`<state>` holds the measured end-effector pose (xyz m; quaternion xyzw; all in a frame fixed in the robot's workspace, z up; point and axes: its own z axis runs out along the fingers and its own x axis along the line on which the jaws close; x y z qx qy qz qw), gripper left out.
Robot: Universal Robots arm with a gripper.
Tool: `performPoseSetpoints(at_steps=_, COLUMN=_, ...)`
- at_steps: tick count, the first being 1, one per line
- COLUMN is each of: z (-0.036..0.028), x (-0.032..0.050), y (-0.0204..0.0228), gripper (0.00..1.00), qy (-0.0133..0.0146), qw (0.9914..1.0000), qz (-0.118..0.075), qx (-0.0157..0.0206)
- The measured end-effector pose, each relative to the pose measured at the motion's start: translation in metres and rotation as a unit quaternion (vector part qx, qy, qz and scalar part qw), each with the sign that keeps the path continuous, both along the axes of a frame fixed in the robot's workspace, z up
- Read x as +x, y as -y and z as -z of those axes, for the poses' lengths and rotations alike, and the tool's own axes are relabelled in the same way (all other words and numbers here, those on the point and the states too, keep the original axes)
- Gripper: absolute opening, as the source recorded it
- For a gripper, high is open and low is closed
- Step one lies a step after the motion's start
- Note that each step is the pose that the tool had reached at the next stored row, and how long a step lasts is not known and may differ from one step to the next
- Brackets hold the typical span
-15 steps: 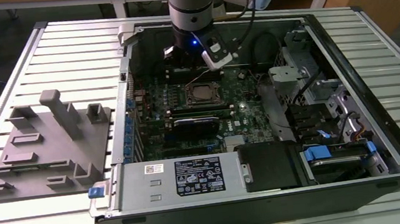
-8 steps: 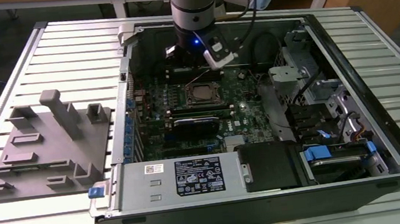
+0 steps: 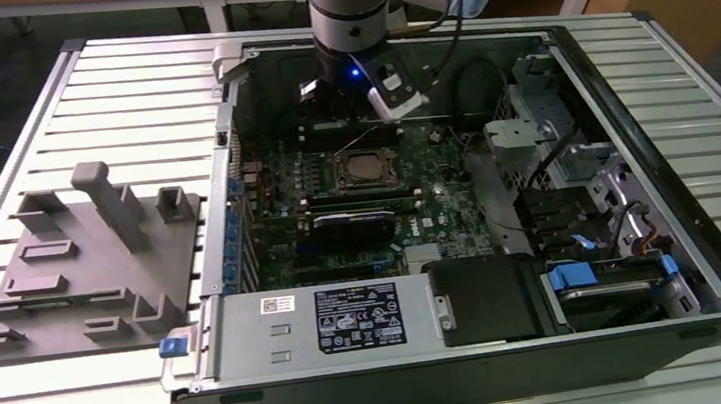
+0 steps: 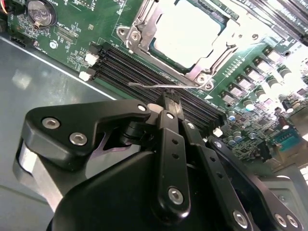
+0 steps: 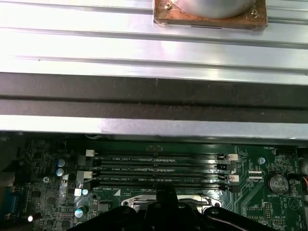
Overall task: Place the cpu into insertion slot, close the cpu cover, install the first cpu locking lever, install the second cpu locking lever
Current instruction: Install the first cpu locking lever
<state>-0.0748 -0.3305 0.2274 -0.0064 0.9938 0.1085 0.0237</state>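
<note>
Cpu [image 4: 185, 33] lies seated in the insertion slot [image 4: 204, 79], just ahead of the gripper [image 4: 171, 98]. Its silver top shows through the window of the cpu cover [image 4: 144, 21], which appears to lie flat around it.

In the exterior view, a grey fixture block [image 3: 85, 261] sits on the slatted table [image 3: 119, 76], well off to the exterior view's left of the gripper. Next comes the open computer case [image 3: 459, 373]. The arm [image 3: 347, 7] reaches down into it, over the green motherboard [image 3: 271, 186]. The power supply [image 3: 333, 320] lies well apart from the gripper, along the case's near wall. The drive cage [image 3: 570, 150] stands to the exterior view's right of the gripper.

In the second wrist view the gripper's fingers [image 4: 168, 144] are drawn together with nothing visibly between them. Their tips are right at a thin wire locking lever [image 4: 149, 85], which runs between the gripper and the slot. Whether they press on it I cannot tell. The black memory slots [image 4: 125, 65] pass under the fingertips, and a coin battery [image 4: 39, 12] sits well apart from the gripper.

In the first wrist view the same memory slots lie just beyond the dark fingertips [image 5: 166, 195].
</note>
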Motion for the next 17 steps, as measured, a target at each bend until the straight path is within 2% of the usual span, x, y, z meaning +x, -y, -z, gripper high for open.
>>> performPoseSetpoints(at_steps=7, z=0.0009, x=0.0048, y=-0.0012, gripper=0.1, qy=0.0, qw=1.0, qz=0.0, qx=0.0)
performPoseSetpoints(at_steps=17, z=0.0024, x=0.0061, y=-0.0012, gripper=0.1, qy=0.0, qw=1.0, qz=0.0, qx=0.0)
